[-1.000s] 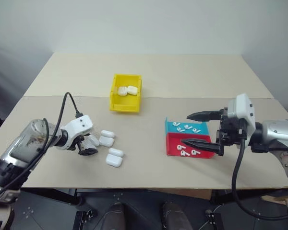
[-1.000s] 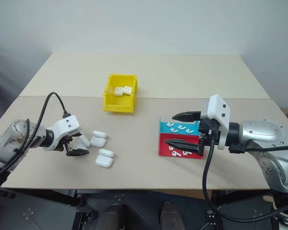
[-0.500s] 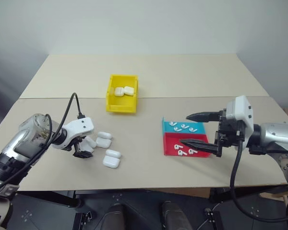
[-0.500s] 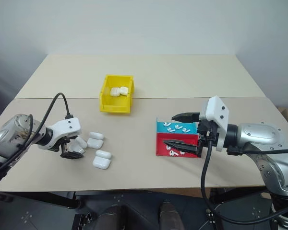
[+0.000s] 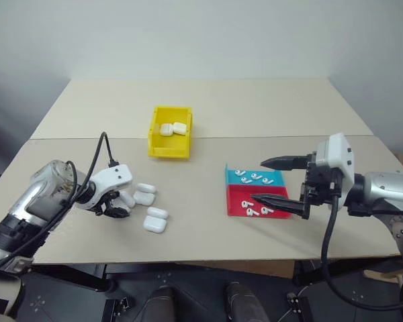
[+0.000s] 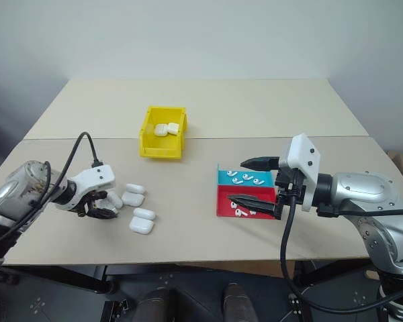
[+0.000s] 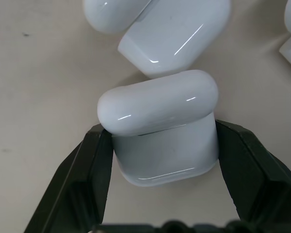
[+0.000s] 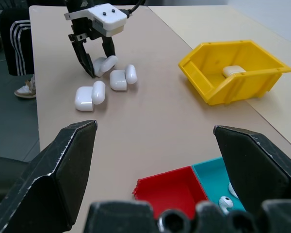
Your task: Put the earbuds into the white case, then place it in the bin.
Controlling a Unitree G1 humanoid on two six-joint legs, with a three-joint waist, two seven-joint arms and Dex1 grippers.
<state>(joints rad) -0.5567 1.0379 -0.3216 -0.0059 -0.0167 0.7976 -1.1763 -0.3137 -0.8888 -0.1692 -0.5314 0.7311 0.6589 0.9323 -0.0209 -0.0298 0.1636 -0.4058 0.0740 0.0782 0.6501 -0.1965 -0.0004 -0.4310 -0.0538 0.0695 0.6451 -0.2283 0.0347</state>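
Near the table's left front, my left gripper points down at a cluster of white cases and is shut on one white case, a finger pressing each side as it rests on the table. The earbuds lie in the blue tray and more earbuds in the red tray. My right gripper hovers open over these trays, holding nothing. The yellow bin stands mid-table, farther back, with two white cases inside.
Two more white cases lie loose beside the left gripper, one of them closer to the front edge. Bare tabletop lies between the case cluster and the trays. A table seam runs across just behind the bin's front.
The left gripper's fingers, open around the case cluster before, have closed onto one case. The right arm has kept still. The camera view has shifted slightly.
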